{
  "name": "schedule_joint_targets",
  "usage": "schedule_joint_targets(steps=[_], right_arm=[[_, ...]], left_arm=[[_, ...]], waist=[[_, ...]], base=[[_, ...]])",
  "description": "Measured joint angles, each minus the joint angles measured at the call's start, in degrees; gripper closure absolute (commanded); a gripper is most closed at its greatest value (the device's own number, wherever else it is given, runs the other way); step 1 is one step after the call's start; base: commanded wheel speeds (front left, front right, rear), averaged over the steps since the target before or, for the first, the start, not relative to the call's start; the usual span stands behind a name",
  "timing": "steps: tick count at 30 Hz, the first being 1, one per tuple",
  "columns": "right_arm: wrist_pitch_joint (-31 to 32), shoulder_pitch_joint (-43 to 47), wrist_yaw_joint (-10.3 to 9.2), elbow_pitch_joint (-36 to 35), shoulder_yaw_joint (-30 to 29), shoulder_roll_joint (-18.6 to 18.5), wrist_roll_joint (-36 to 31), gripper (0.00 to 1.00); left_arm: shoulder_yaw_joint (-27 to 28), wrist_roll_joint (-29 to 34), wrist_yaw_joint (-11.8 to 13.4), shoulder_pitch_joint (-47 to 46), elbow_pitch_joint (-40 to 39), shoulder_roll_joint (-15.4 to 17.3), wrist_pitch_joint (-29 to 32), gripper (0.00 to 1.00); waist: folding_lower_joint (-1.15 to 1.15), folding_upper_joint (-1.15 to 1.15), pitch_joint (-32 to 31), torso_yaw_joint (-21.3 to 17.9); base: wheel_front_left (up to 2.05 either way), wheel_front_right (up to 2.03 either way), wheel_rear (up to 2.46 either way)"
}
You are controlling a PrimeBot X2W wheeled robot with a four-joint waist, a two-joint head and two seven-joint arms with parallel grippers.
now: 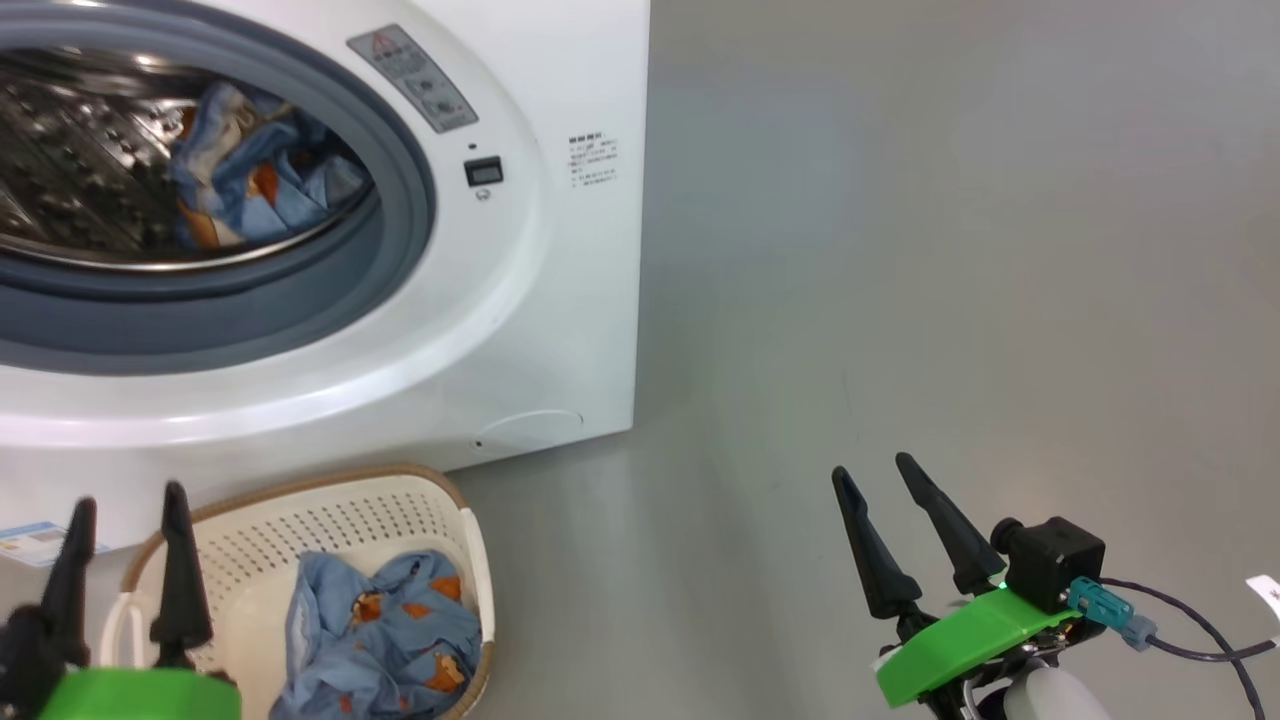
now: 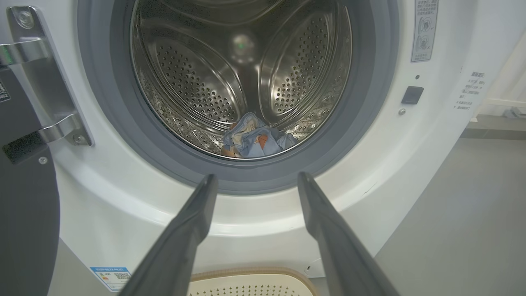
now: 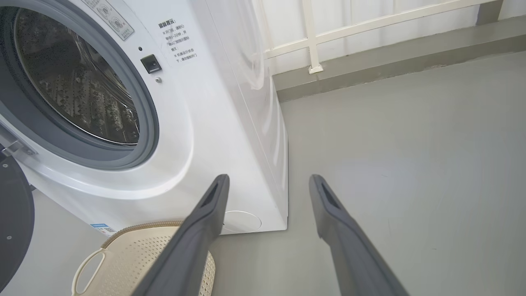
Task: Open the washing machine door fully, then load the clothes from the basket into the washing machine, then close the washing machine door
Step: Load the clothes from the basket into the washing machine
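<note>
The left gripper (image 1: pixel 130 500) stands wide open and empty. The basket (image 1: pixel 350 520) lies just below it, its brown far rim showing between the fingers. To this gripper's right, low in the basket, lie the clothes (image 1: pixel 385 630), a blue bundle reaching the right-hand rim. Ahead of it the washing machine (image 1: pixel 560 300) has its mouth uncovered. The grey rubber ring (image 2: pixel 107 102) curves just beyond the fingertips, and a blue garment (image 2: pixel 254 139) rests at the bottom of the drum (image 2: pixel 197 82), straight ahead between the fingers. The door (image 2: pixel 24 213) hangs swung back at the gripper's left on its metal hinge (image 2: pixel 45 82), clear of the opening.

The right gripper (image 1: pixel 872 466) is likewise spread open, holding nothing, above bare grey floor (image 1: pixel 950 250). The machine's right front corner stands ahead and to its left, and the basket's right rim is well apart on its left. Open floor runs ahead and to its right up to a raised ledge (image 3: pixel 390 53) under a white railing (image 3: pixel 312 37).
</note>
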Motion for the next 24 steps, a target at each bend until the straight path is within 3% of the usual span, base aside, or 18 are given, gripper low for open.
schedule_joint_targets(steps=[10,24], right_arm=[[0.0,1.8,0.00,0.1,-0.8,0.0,-2.7,0.00],[0.0,4.8,0.00,-1.0,-1.6,0.0,-3.9,0.00]], left_arm=[[2.8,2.3,-0.3,7.3,-2.0,-3.5,0.0,0.00],[3.1,3.6,0.1,13.2,-3.7,-4.0,0.0,0.00]], waist=[[0.00,0.00,-4.0,0.9],[0.00,0.00,-7.3,2.9]], base=[[0.00,0.00,0.00],[0.00,0.00,0.00]])
